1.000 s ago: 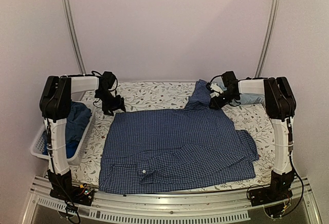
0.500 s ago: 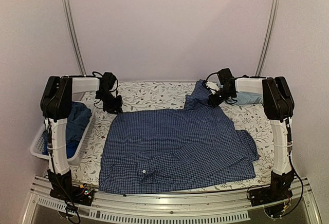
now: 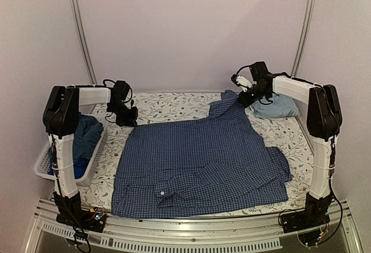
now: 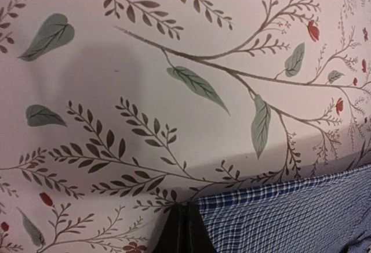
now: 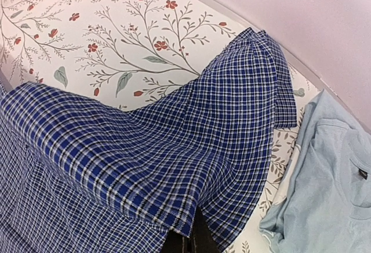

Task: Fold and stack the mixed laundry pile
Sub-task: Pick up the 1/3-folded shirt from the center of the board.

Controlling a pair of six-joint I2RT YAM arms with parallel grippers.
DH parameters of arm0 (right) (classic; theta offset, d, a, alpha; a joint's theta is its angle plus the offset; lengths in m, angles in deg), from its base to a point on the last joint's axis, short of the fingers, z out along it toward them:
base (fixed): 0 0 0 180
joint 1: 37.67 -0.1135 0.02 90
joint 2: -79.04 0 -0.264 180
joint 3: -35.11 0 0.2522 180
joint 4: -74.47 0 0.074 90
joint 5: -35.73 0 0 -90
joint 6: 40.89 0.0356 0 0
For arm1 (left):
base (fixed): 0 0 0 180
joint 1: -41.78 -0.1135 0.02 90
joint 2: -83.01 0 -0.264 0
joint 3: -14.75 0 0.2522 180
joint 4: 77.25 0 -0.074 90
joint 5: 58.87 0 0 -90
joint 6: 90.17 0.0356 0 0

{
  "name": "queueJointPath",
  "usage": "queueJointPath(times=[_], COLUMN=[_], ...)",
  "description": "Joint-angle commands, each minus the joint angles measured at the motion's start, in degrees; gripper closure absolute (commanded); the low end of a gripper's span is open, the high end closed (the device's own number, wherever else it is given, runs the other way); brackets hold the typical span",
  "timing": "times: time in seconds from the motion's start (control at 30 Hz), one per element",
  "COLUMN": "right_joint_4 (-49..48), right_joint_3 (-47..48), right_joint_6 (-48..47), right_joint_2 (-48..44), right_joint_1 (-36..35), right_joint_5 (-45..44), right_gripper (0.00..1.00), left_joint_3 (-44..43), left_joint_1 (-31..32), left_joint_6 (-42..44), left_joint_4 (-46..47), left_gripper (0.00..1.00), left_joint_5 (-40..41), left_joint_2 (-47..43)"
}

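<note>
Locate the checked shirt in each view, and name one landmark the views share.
Top: shirt spread across the middle.
Left wrist: shirt corner at lower right.
Right wrist: shirt fills the lower left, edge raised.
Shared landmark: the floral tablecloth, visible in all three.

The checked shirt (image 3: 200, 166) covers the middle of the tabletop (image 3: 174, 103) from 6 o'clock almost to the far edge. Bare strips lie open along the far edge at 12 o'clock and narrowly at 3 and 8 o'clock. A folded light-blue shirt (image 3: 275, 107) blocks 2 o'clock, one shirt corner stands tented at 1 o'clock, and a white basket (image 3: 42, 169) flanks 9 o'clock.
</note>
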Motion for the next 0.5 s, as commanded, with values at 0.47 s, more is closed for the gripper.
queueJointPath(times=[0.47], right_joint_4=[20.1], right_joint_3=[-7.5], right_joint_6=[7.8], right_joint_2=[-15.1], right_joint_1=[-9.0], right_joint_5=[-12.7], right_gripper=[1.0], left_joint_3=[21.4], left_joint_1=[4.7], left_joint_6=[11.7], left_joint_4=[10.2], left_gripper=[1.0], left_joint_5=[3.1], left_joint_2=[-24.3])
